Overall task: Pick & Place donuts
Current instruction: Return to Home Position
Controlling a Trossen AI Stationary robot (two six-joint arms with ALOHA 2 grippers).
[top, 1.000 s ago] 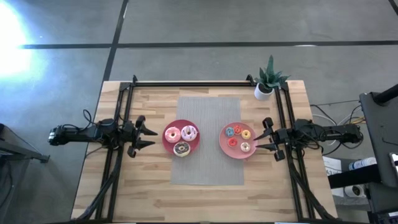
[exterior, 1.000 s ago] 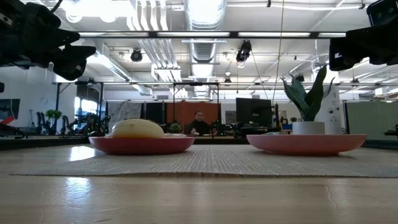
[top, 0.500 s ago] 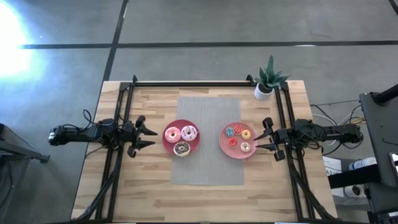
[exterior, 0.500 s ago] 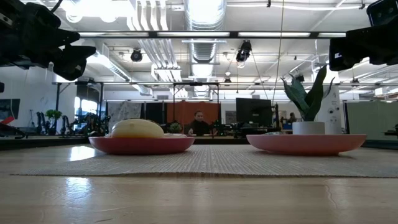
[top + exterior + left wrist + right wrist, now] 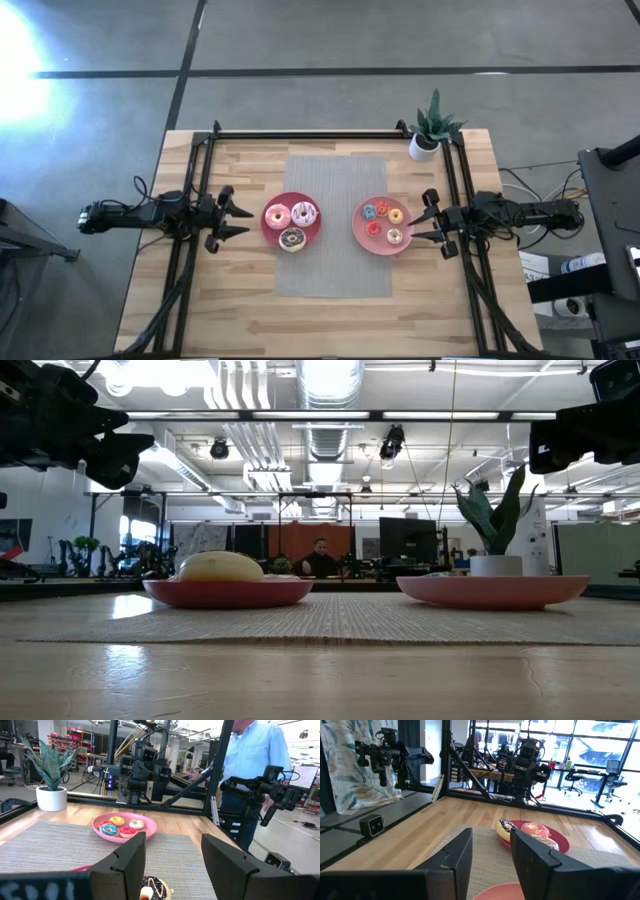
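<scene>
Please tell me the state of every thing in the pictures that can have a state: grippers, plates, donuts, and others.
Left gripper: open, empty, raised beside the left plate.
Right gripper: open, empty, raised beside the right plate.
Left plate: flat on the mat, holds three larger donuts.
Right plate: flat on the mat, holds five small donuts.
Mat: lies flat on the table.
Potted plant: upright at the table's far right corner.

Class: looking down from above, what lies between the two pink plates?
In the high view, only bare grey mat separates the left plate from the right plate.
</scene>
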